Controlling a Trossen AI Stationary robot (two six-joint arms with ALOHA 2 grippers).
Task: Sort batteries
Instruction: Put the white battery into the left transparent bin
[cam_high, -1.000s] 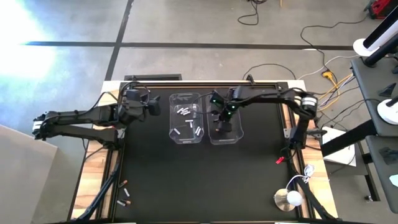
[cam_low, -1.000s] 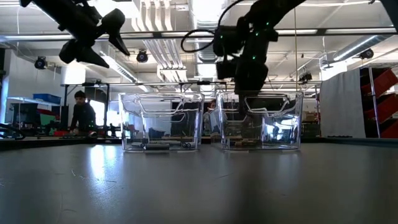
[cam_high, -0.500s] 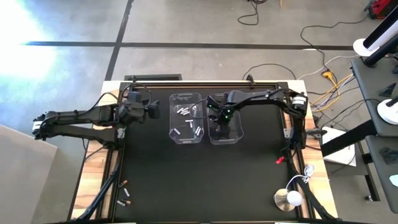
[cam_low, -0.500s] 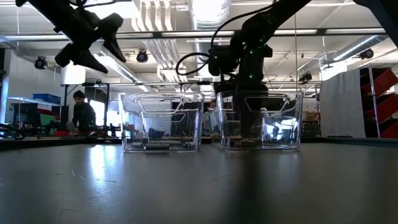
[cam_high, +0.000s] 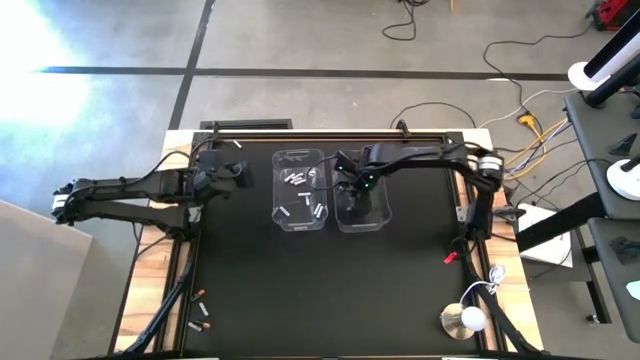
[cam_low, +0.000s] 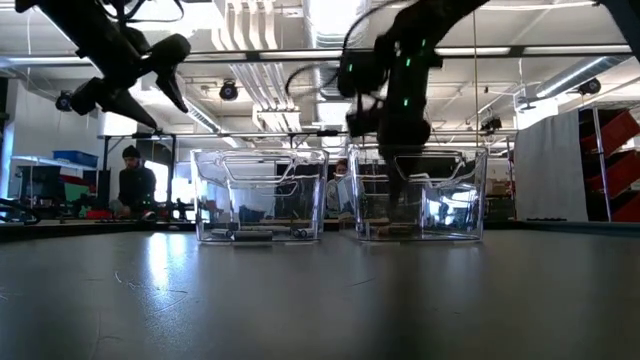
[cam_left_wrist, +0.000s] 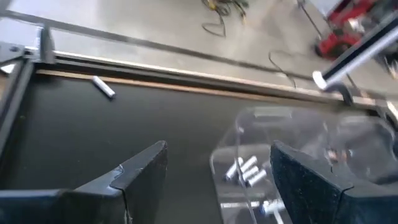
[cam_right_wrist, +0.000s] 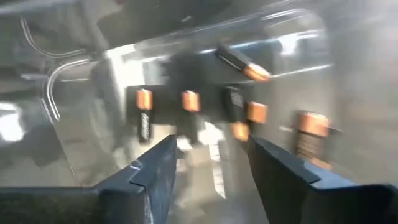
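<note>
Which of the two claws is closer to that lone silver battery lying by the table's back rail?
The left. The left gripper hovers just in front of the stray battery, with its fingers apart. The right gripper is over the right bin, beyond the left bin.

We see two clear, glossy plastic bins (cam_high: 300, 190) on a matt black table top (cam_high: 320, 280) edged in pale wood. The silvery batteries (cam_high: 305, 205) look like smooth metal; the dark batteries (cam_right_wrist: 144, 115) carry shiny copper ends. The gripper fingers (cam_left_wrist: 140, 171) are matt black plastic.
</note>
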